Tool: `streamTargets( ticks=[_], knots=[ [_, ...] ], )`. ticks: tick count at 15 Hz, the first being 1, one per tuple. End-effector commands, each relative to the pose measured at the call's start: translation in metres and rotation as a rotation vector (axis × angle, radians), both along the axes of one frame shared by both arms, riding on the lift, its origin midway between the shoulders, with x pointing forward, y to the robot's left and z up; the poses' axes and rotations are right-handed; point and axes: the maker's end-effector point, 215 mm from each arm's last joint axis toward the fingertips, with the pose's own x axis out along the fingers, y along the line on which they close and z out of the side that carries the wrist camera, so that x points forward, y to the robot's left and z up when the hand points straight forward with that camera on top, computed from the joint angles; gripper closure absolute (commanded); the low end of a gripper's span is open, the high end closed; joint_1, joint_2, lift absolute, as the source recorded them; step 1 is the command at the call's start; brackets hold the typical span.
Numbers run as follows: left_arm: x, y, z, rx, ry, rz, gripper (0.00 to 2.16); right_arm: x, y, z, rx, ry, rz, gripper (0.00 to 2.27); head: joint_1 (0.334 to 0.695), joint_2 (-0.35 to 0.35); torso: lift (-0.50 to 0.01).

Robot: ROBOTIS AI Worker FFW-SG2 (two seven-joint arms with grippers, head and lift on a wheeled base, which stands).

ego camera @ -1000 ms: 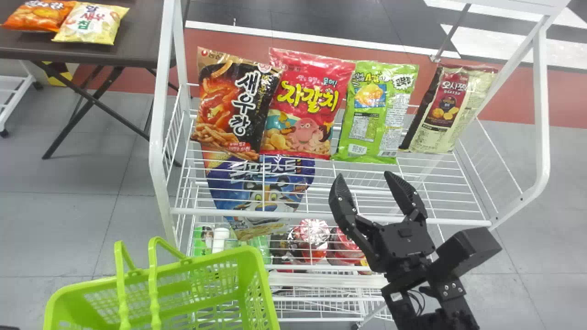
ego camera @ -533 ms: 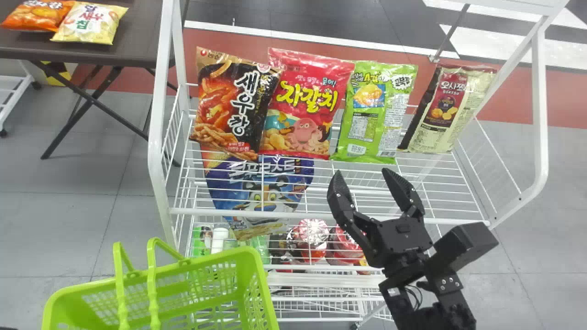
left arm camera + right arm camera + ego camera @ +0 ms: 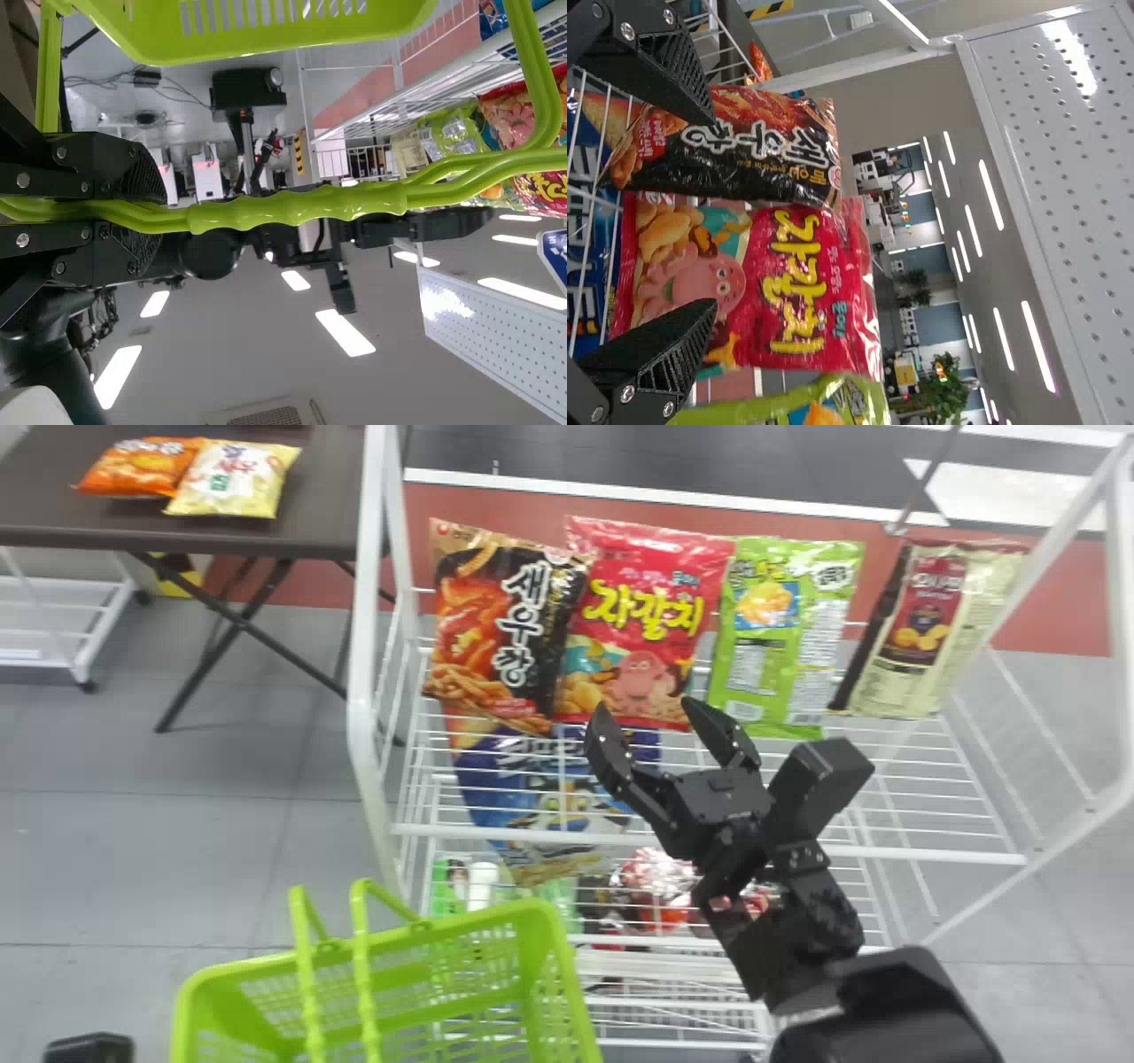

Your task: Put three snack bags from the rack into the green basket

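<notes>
Gripper [image 3: 644, 707] of the right arm, empty and spread, has moved nearer the red bag [image 3: 633, 624] (pick likely next); left gripper [image 3: 159, 216] clenches the basket handles [image 3: 297, 209].

The rack's upper shelf [image 3: 930, 855] holds four snack bags [image 3: 651, 629].

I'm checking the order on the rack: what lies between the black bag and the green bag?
The red bag lies between the black bag and the green bag; the head view shows it.
</notes>
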Motion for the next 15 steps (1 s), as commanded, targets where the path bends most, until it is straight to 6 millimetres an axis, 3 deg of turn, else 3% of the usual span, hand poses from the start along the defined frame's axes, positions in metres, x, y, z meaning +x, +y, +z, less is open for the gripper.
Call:
streamTargets(
  ticks=[1, 5, 7, 9, 10, 12, 13, 15],
  knots=[
    [0.002, 0.002, 0.000, 0.007, -0.004, 0.004, 2.15, 0.035, 0.030, -0.006, -0.006, 0.018, 0.041, 0.09, 0.695, -0.006, 0.000],
    [0.007, 0.004, 0.000, 0.014, -0.006, 0.003, 2.15, 0.081, 0.070, -0.021, -0.042, 0.062, 0.078, 0.09, 0.695, 0.075, 0.000],
    [0.008, 0.005, -0.001, 0.012, -0.005, 0.006, 2.15, 0.093, 0.085, -0.030, -0.059, 0.083, 0.105, 0.12, 0.695, 0.095, 0.000],
    [0.009, 0.008, -0.003, 0.009, 0.003, 0.013, 2.15, 0.098, 0.099, -0.038, -0.077, 0.100, 0.130, 0.34, 0.695, 0.125, 0.000],
    [0.009, 0.009, -0.004, 0.008, 0.006, 0.017, 2.15, 0.099, 0.105, -0.041, -0.089, 0.104, 0.143, 0.68, 0.695, 0.136, 0.000],
    [0.010, 0.010, -0.004, 0.005, 0.008, 0.019, 2.15, 0.101, 0.112, -0.042, -0.103, 0.109, 0.154, 1.64, 0.695, 0.160, 0.000],
    [0.010, 0.010, -0.005, 0.003, 0.010, 0.020, 2.15, 0.100, 0.115, -0.045, -0.113, 0.119, 0.158, 1.98, 0.695, 0.166, 0.000],
    [0.011, 0.011, -0.007, 0.001, 0.015, 0.024, 2.15, 0.099, 0.117, -0.046, -0.142, 0.114, 0.163, 2.25, 0.695, 0.174, 0.000]
  ],
)
